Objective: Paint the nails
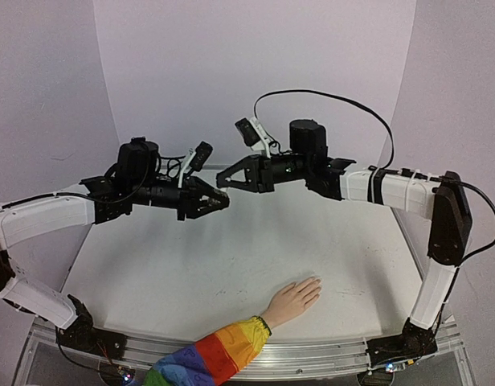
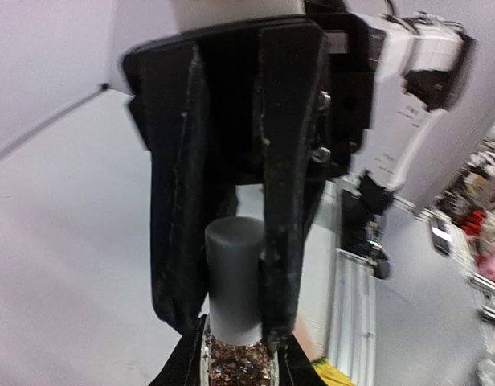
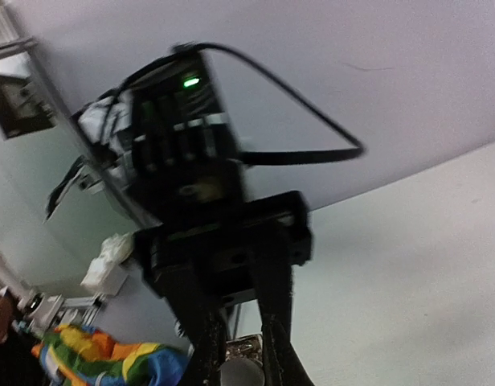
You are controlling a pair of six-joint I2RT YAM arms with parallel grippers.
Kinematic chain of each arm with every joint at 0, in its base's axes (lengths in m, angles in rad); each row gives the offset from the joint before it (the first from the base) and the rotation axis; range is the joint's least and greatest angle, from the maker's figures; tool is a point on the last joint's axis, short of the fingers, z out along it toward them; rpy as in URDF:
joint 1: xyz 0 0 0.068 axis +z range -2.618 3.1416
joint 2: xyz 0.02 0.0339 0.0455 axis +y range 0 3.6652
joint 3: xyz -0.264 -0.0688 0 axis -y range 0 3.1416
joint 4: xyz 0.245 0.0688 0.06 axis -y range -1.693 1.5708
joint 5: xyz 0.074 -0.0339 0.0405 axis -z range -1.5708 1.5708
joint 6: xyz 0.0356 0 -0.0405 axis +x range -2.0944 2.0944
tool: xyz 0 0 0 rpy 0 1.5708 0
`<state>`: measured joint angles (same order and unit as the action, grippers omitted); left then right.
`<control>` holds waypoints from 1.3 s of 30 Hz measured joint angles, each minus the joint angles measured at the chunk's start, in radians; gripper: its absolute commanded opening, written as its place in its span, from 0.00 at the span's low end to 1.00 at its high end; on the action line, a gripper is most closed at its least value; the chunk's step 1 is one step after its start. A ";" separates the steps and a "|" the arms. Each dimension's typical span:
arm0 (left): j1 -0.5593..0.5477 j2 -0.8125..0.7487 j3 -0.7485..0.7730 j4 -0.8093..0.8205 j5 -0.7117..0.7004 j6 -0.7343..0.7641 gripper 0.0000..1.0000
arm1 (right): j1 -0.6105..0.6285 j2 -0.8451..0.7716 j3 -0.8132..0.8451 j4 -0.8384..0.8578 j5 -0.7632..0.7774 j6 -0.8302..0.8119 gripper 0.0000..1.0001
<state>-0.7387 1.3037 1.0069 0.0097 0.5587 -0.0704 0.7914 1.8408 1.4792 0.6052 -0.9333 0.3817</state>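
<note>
Flesh-coloured hand [image 1: 293, 299], flat on table [image 1: 191, 265]; rainbow-striped sleeve [image 1: 215, 354]; nails [image 1: 314, 283] barely discernible

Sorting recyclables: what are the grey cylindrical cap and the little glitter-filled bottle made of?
The grey cylindrical cap: likely plastic, matte, evenly coloured, no glare. The little glitter-filled bottle: clear wall, glass or plastic, cannot tell; coppery flakes show through.

- Nails [image 1: 315, 282]: too small to be made out from above.
- Rainbow sleeve [image 1: 207, 358]: cut off at bottom edge.
- Glitter polish bottle [image 2: 235, 366]: lower part cropped by bottom edge.
</note>
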 measured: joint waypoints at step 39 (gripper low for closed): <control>0.019 -0.021 -0.008 0.018 -0.336 0.011 0.00 | 0.046 -0.001 0.060 -0.074 0.431 0.241 0.56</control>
<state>-0.7193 1.2831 0.9993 0.0273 0.2226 -0.0597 0.8371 1.8397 1.5394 0.5308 -0.5022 0.6228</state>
